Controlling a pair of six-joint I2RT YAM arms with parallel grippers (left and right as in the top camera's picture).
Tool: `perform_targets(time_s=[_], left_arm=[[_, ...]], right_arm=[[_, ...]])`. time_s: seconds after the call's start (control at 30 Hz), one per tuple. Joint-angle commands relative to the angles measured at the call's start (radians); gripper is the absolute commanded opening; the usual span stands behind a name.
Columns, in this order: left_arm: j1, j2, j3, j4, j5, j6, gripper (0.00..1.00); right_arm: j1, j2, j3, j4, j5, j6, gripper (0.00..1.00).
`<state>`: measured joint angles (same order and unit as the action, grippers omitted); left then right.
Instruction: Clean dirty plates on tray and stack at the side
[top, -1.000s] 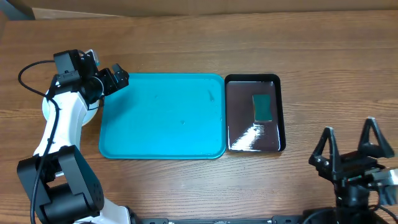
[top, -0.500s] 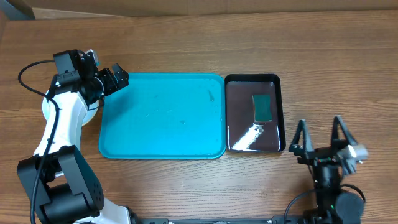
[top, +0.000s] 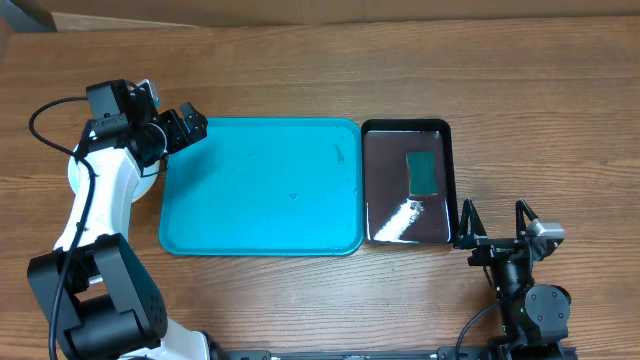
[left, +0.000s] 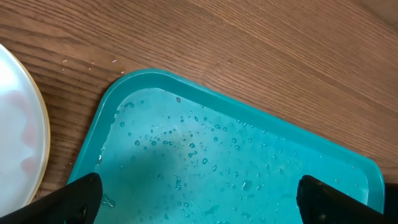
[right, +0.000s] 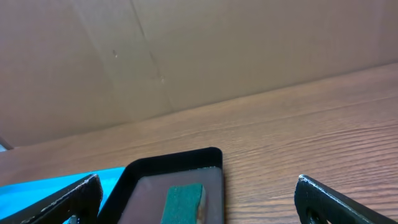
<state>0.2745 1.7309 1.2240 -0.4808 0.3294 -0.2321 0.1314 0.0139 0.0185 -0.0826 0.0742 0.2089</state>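
Turquoise tray (top: 260, 190), wet with droplets, mid-table. Yellow-green-rimmed plate (left: 15, 137) just left of it, partly under left arm (top: 100, 200). Over tray's corner, left gripper (top: 188, 128) spread; right gripper (top: 493, 222) spread, empty, beside black bin (top: 385, 170).

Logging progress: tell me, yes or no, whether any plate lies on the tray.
No, the overhead view shows the tray bare turquoise from rim to rim.

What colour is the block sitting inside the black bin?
The block is dark green, clearest in right wrist view.
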Motion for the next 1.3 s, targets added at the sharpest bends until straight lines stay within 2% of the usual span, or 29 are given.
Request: perform_targets(time_s=[0.0, 1.1, 1.27], left_arm=[[-0.006, 0.008, 0.021, 0.002, 0.000, 0.019, 1.00], [-0.009, 0.008, 0.019, -0.002, -0.008, 0.019, 1.00], [-0.035, -0.066, 0.019, -0.032, -0.030, 0.019, 1.00]], right_arm=[[-0.004, -0.011, -0.010, 0.005, -0.008, 0.001, 1.00], [-0.004, -0.011, -0.010, 0.005, -0.008, 0.001, 1.00], [-0.004, -0.011, -0.010, 0.005, -0.008, 0.001, 1.00]])
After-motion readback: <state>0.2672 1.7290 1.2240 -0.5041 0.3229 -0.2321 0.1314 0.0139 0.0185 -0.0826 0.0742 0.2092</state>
